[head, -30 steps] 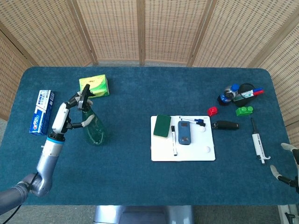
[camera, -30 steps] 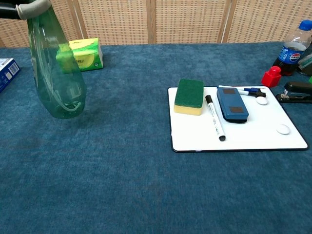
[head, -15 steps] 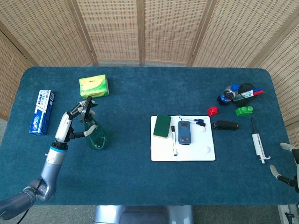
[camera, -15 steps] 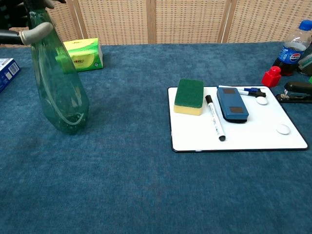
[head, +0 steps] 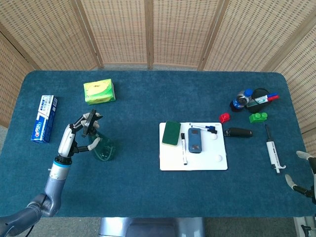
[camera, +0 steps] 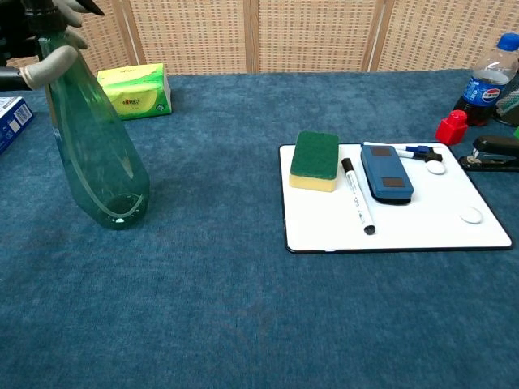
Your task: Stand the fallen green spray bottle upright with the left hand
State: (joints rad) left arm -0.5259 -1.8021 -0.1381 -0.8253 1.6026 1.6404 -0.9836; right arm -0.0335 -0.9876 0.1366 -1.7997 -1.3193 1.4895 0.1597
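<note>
My left hand [head: 79,134] is grasping the green spray bottle [camera: 96,154] at its neck and trigger head, fingers [camera: 47,63] wrapping the narrow top where it is meeting the sprayer. The bottle is sitting directly under and just inboard of my hand, at the left side of the blue table [head: 148,98], well apart from the white board [head: 193,146] and the sponge [head: 172,133] lying on it.

Long axis: clearly slanted in the chest view, the base resting on or just at the cloth; I cannot tell whether it is bearing full weight. The neck is leaning clearly toward my left, so the body is not plumb.

Judgement: the righting is not yet done. What is remaining is to bring the top over the base and let go straight upward, without dragging the neck sideways. A tall, nearly empty bottle is tipping easily.

My right hand [head: 307,173] is hanging at the far right table edge, fingers apart, holding nothing, much the farther of the two
</note>
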